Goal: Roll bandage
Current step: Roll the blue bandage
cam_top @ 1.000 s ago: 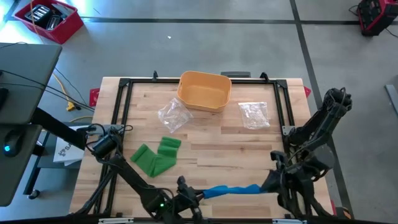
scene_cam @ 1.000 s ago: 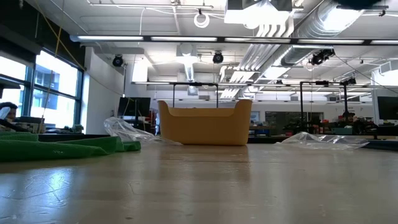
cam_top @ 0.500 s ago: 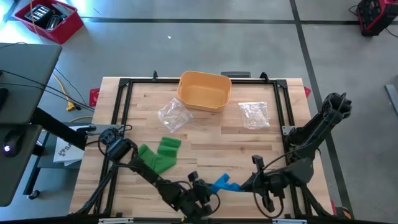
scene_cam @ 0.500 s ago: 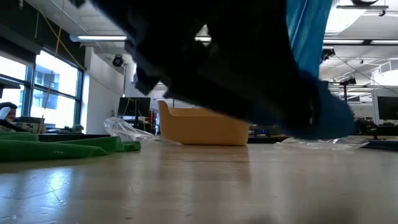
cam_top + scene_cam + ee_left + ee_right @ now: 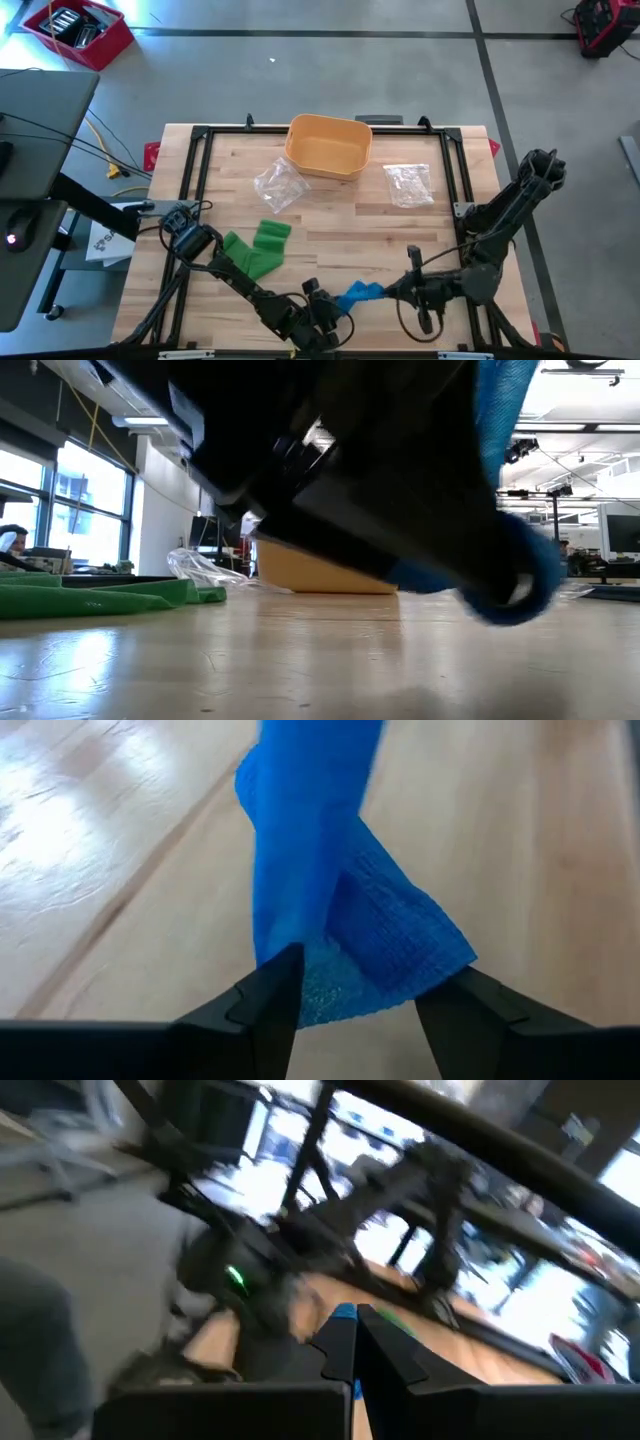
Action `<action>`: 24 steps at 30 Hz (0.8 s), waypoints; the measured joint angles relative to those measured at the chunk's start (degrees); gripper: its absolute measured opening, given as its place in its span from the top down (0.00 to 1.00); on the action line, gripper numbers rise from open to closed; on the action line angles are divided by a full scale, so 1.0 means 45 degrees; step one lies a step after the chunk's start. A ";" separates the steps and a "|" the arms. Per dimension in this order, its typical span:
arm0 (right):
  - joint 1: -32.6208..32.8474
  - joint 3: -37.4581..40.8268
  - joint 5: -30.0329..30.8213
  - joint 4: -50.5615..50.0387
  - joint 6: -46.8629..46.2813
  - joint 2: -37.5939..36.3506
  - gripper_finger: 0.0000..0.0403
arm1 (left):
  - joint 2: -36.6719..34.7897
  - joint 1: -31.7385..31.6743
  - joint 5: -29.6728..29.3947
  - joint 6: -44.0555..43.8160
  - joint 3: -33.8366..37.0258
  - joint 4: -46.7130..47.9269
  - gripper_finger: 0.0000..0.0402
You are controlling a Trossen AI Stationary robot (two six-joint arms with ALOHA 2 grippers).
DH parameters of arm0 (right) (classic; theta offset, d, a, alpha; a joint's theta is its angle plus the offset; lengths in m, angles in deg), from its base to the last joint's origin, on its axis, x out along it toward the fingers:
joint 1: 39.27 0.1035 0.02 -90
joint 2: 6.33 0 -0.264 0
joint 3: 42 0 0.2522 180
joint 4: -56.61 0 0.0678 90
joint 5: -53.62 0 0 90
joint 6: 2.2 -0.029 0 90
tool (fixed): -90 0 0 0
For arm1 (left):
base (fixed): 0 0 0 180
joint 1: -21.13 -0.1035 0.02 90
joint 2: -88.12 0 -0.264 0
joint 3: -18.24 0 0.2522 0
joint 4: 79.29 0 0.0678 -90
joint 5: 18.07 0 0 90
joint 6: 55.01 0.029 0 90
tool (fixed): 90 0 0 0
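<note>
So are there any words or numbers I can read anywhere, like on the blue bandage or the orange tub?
No text can be read in these pictures.
Blue bandage: no print.
Orange tub: plain.
White sheet beside the table: dark marks, too small to read.

R pincer (image 5: 354, 1342) shut on blue bandage (image 5: 345, 1314); L arm (image 5: 262, 1290) w/ green LED beyond.
</note>
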 joint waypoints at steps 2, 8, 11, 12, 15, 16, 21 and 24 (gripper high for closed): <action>-0.0250 -0.0010 0.0812 -0.0530 -0.0687 0.0183 1.00 | 0.0008 0.0062 0.0051 0.0533 0.0001 -0.0842 0.55; -0.2160 -0.0010 0.1941 -0.2649 -0.2660 0.0984 1.00 | 0.0008 0.0080 0.0857 0.2394 0.0005 -0.3562 0.55; -0.3355 0.0002 0.1664 -0.4508 -0.3962 0.1318 1.00 | 0.0008 0.0173 0.0945 0.2839 0.0005 -0.4643 0.55; -0.3710 0.0005 0.1542 -0.5135 -0.4390 0.1392 1.00 | 0.0008 0.0213 0.0945 0.3016 0.0005 -0.4971 0.55; -0.4577 0.0005 0.1096 -0.7001 -0.5480 0.1602 1.00 | 0.0008 0.0481 0.0941 0.3590 0.0005 -0.5975 0.55; -0.4777 0.0005 0.1011 -0.7495 -0.5753 0.1671 1.00 | 0.0008 0.0573 0.0914 0.3766 0.0003 -0.6270 0.55; -0.5127 0.0010 0.0730 -0.8919 -0.6242 0.2055 1.00 | -0.0007 0.1066 -0.0218 0.4632 0.0000 -0.7066 0.55; -0.5035 0.0010 0.0681 -0.9568 -0.6571 0.2105 1.00 | -0.0104 0.1515 -0.1341 0.4653 0.0000 -0.6753 0.55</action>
